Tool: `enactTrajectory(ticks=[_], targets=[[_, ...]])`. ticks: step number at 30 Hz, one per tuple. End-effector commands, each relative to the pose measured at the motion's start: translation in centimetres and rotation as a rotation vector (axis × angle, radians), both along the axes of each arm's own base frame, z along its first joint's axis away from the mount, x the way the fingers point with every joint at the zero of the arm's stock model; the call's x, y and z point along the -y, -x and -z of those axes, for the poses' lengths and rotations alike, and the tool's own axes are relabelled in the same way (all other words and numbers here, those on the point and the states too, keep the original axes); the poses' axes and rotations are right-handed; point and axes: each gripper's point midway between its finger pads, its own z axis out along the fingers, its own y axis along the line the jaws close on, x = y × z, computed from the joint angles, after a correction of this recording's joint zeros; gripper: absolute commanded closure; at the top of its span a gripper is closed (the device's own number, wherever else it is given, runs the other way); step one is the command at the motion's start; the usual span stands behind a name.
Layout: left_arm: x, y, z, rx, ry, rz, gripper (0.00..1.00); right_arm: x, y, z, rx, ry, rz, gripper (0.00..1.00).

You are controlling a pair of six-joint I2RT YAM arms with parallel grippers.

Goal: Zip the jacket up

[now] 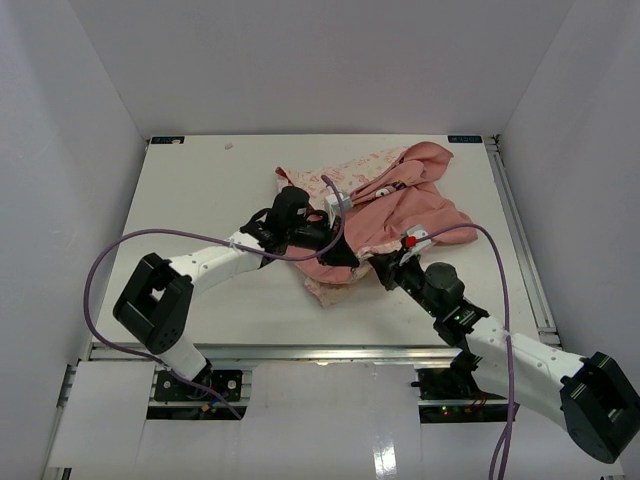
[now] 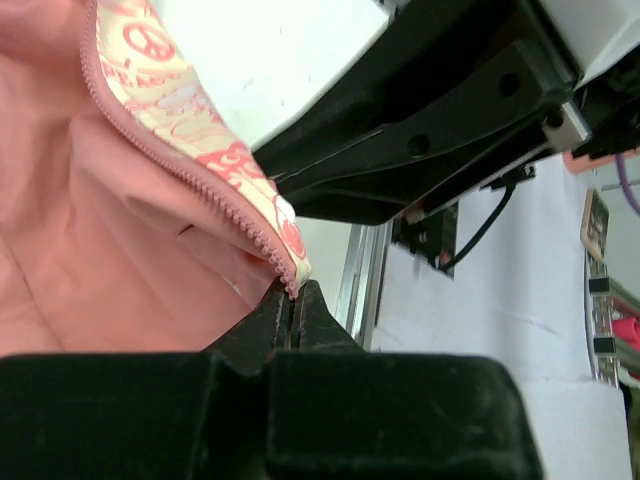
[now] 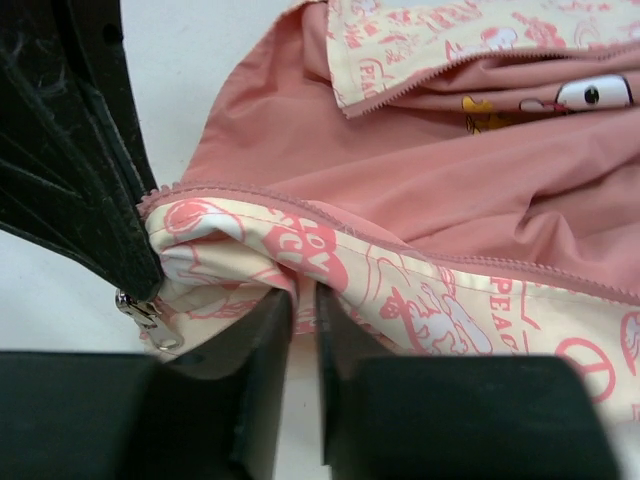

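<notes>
The left hand (image 2: 295, 302) is pinching the bottom end of the jacket's (image 1: 405, 200) pink zipper strip (image 2: 190, 178), while the right hand (image 3: 303, 305), just beside it, is pinching the cream hem (image 3: 400, 295).

Both arms are reaching in and meeting tip to tip, each gripper pinching cloth

The left arm (image 1: 215, 258) is stretching forward and to the right from its base, its elbed link lying low and its wrist turning inward, so the left gripper (image 2: 293, 305) is pointing toward the other arm with its jaws pressing fully together on the zipper edge of the jacket (image 3: 450, 190). The right arm (image 1: 500, 345) is angling forward and to the left, its wrist sitting low, and the right gripper (image 3: 303, 300) is holding its fingers close with only a slim gap, nipping a fold of the hem at the tips. The two grippers are sitting just beside each other, almost touching
</notes>
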Motion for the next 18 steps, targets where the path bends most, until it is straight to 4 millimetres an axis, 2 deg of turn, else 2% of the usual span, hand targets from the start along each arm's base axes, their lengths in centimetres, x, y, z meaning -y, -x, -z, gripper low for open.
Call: enactTrajectory(ticks=[1, 4, 7, 9, 14, 18], targets=[[-0.6, -0.7, 0.4, -0.018, -0.036, 0.050, 1.00, 1.4, -0.5, 1.4, -0.059, -0.050, 0.053, 0.69], [-1.3, -2.1, 0.5, -0.027, -0.034, 0.018, 1.00, 2.3, -0.5, 1.3, -0.124, -0.154, 0.140, 0.60], [-1.7, -2.8, 0.6, -0.040, -0.032, -0.020, 1.00, 5.0, -1.2, 1.8, -0.189, -0.258, 0.330, 0.54], [-1.8, -3.0, 0.8, -0.042, -0.037, -0.038, 1.00, 6.1, -1.3, 2.4, -0.214, -0.293, 0.403, 0.50], [-2.4, -3.9, 2.2, -0.039, -0.080, -0.110, 1.00, 8.2, -1.6, 3.8, -0.263, -0.325, 0.549, 0.47], [-3.1, -5.2, 3.3, -0.022, -0.113, -0.177, 1.00, 9.2, -1.7, 4.3, -0.277, -0.340, 0.614, 0.46]])
